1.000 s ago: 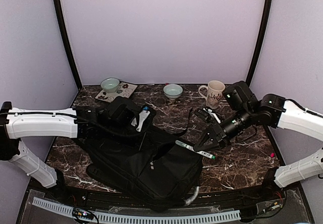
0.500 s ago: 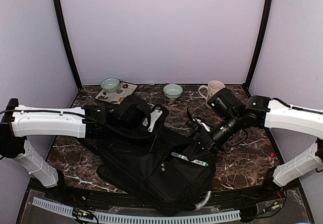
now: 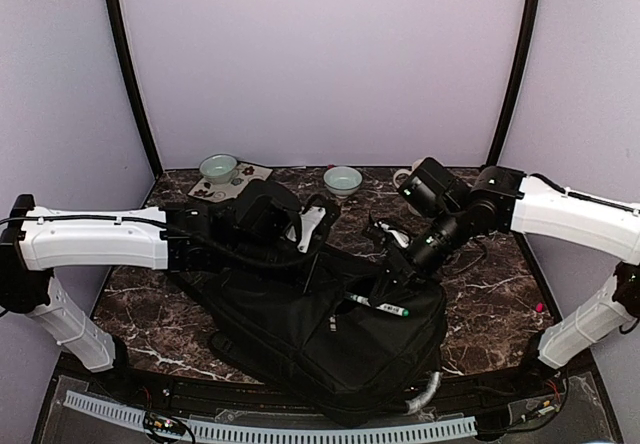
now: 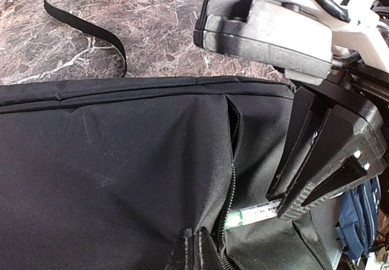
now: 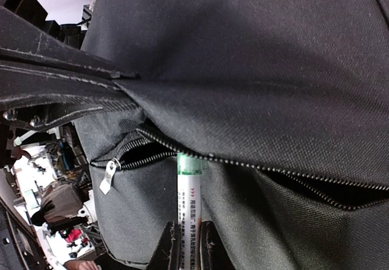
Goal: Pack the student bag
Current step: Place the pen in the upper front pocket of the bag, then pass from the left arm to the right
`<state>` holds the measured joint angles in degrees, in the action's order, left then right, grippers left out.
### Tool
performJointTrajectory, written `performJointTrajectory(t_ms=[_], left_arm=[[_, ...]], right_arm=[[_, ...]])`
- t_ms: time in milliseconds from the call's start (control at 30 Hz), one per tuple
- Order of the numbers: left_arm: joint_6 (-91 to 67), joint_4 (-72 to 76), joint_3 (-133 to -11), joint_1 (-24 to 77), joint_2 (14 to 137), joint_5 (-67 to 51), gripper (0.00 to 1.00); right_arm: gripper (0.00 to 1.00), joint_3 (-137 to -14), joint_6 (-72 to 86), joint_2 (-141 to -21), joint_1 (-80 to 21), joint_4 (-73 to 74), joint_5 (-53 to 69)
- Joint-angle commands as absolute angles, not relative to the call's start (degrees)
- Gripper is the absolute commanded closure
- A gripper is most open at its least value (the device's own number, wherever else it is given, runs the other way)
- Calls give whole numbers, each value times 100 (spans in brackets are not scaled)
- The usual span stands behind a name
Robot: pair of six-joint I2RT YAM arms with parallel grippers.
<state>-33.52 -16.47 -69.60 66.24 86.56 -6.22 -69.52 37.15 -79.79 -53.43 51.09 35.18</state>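
My right gripper (image 5: 184, 245), clamped on the marker (image 5: 189, 188), had swung its tip into the open pocket (image 5: 143, 154) of the student bag (image 3: 300, 334), which lay on the surface (image 3: 480, 309). My left gripper (image 4: 196, 247) stayed pinched tight on its fabric.

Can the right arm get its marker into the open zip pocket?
Likely yes: the marker in the right gripper has its tip at the zip opening; the left gripper pinches the student bag, nothing blocks.

black student bag (image 3: 300, 339), green-white marker (image 3: 378, 305) (brown marbled table (image 3: 480, 304)).
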Motion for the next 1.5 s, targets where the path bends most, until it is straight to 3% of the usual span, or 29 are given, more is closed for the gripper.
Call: performJointTrajectory(t_ms=[0, 500, 700, 800, 1100, 1300, 1433, 1467], left_arm=[[-3566, -828, -7495, 6680, 8404, -723, 100], [-3624, -560, -7635, 6680, 8266, -696, 100], [-3647, -587, -7545, 6680, 8127, -669, 100], [-3678, -556, -7447, 6680, 8034, -673, 100], [-3684, -411, -7356, 6680, 7846, -725, 100], [-3544, 15, -7260, 6680, 7738, -1119, 100], [-3373, 334, -7198, 6680, 7708, -1730, 100], [-3363, 390, -7213, 6680, 7701, -1863, 100]], right_arm=[[100, -7474, 3503, -8112, -5362, 5571, 3279], [100, -8542, 3704, -8279, -5276, 6204, 3211], [71, -8680, 3916, -8264, -5256, 6142, 3215], [62, -8730, 3975, -8215, -5237, 6182, 3176], [55, -9170, 3883, -7983, -5164, 6456, 2874], [53, -9795, 3070, -7615, -5159, 6826, 1614], [44, -9922, 2354, -7270, -5172, 7069, 715], [37, -9911, 2170, -7191, -5181, 7090, 637]])
